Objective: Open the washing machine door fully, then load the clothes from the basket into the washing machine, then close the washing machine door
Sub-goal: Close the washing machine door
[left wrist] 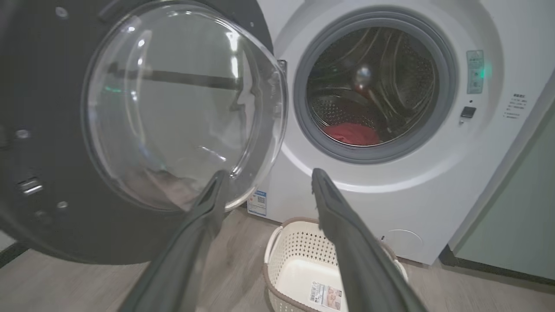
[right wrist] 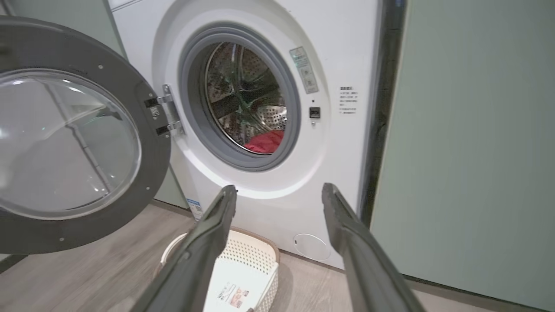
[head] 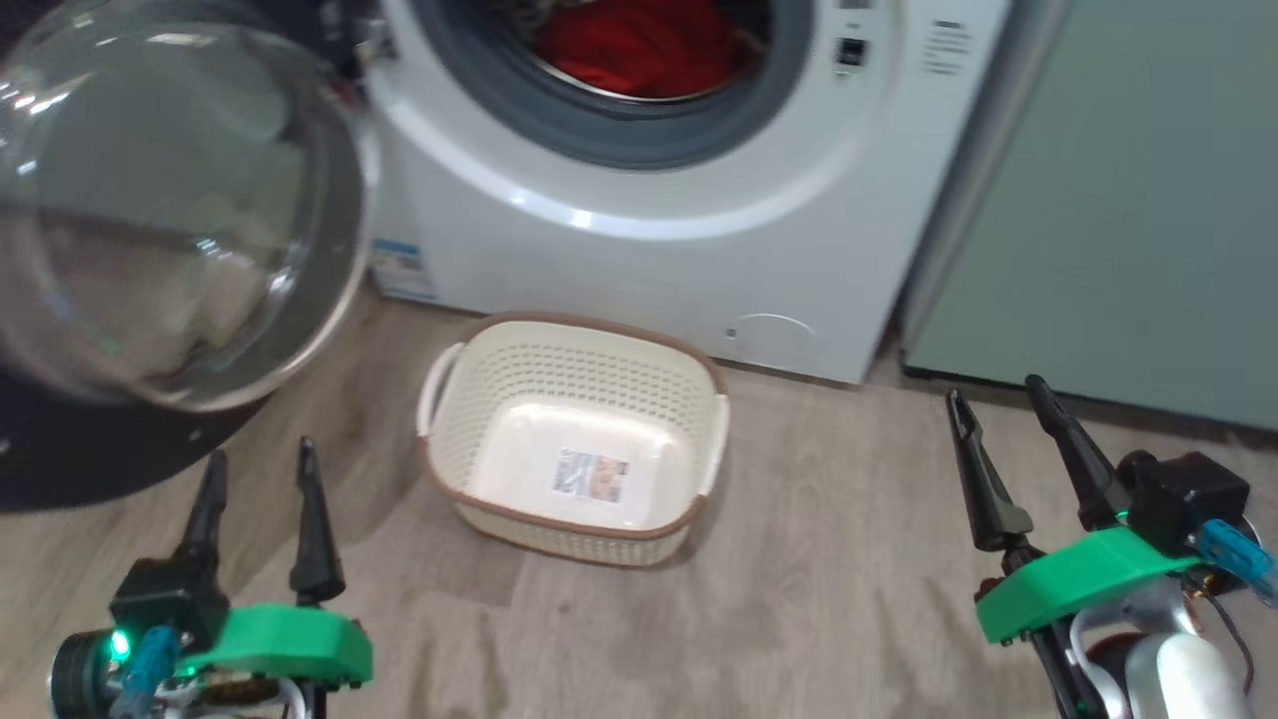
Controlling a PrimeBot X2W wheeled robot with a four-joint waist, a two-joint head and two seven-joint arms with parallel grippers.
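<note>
The clothes (head: pixel 639 45) lie in the drum at top centre and the basket (head: pixel 599 322) below is empty, so closing comes next. My left fingers (head: pixel 312 519) and right fingers (head: pixel 983 469) are spread and empty. I must swing the door (head: pixel 150 220) at upper left shut.

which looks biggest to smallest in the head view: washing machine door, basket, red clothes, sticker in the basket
1. washing machine door, though it swings out nearer the camera, which inflates it
2. basket
3. red clothes, cut off by the top edge
4. label sticker
</note>
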